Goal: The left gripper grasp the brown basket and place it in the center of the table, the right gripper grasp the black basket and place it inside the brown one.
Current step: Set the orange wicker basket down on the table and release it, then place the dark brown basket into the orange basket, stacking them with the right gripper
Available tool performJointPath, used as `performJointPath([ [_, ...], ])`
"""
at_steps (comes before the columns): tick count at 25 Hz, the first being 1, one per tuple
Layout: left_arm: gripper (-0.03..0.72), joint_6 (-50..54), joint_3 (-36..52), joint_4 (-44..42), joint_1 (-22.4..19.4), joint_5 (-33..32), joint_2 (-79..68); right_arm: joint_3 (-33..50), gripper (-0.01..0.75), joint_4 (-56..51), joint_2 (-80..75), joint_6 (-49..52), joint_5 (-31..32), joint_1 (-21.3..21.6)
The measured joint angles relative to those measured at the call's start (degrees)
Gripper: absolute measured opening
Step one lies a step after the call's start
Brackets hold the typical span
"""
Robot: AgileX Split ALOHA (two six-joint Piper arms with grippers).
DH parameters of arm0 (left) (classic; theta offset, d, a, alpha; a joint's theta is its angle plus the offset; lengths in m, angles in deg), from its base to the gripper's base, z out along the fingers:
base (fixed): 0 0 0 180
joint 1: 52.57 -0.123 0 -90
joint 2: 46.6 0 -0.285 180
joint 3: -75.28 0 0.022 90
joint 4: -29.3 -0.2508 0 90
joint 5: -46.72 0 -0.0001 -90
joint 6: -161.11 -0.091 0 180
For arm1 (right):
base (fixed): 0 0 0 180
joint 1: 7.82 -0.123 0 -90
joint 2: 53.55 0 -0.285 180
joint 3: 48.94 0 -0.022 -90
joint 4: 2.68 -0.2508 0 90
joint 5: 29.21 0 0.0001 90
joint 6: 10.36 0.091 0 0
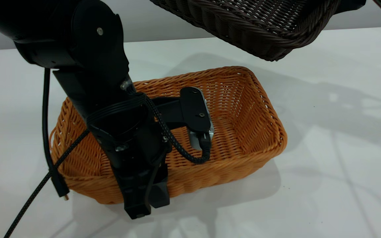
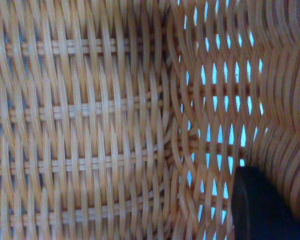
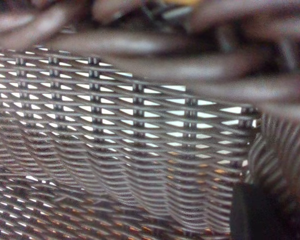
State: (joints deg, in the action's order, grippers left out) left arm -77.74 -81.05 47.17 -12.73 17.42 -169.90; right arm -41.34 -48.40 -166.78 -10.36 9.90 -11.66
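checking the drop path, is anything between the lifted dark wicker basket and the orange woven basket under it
Yes: in the exterior view the left arm and its wrist camera are in the way, over the orange woven basket.

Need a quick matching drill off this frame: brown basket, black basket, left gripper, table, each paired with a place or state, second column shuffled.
Column 1:
1. brown basket
2. black basket
3. left gripper
4. table

Column 2:
A. plain white, bearing a basket
B. clamped over a basket's near wall
C. held in the air, tilted
D. resting on the tabletop

Pairs: 1-D, 2-C, 3-B, 4-A
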Motion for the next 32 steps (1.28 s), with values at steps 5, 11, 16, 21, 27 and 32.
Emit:
performJointPath([
  [5, 0.344, 0.26, 0.18, 1.86, 0.0, -1.7, 1.47, 0.0, 0.118, 0.12, 0.0, -1.23, 0.18, 0.0],
  [11, 0.64, 0.66, 0.11, 1.27, 0.0, -0.1, 5.03, 0.0, 0.118, 0.17, 0.0, -1.12, 0.18, 0.0],
  [16, 0.68, 0.66, 0.07, 1.2, 0.0, 0.48, 9.23, 0.0, 0.118, 0.17, 0.0, -1.17, 0.39, 0.0],
  [21, 0.681, 0.64, 0.01, 1.04, 0.32, 1.31, 15.36, 0.0, 0.118, 0.3, 0.0, -1.2, 0.52, 0.0],
  [27, 0.674, 3.7, 0.01, 1.25, 2.0, 2.18, 26.92, 0.0, 0.118, 0.29, 0.0, -3.16, 1.52, 0.0],
  [32, 0.669, 4.92, 0.01, 1.31, 3.45, 4.96, 37.2, -0.08, 0.118, 0.29, 0.0, -7.26, 5.89, -0.12],
])
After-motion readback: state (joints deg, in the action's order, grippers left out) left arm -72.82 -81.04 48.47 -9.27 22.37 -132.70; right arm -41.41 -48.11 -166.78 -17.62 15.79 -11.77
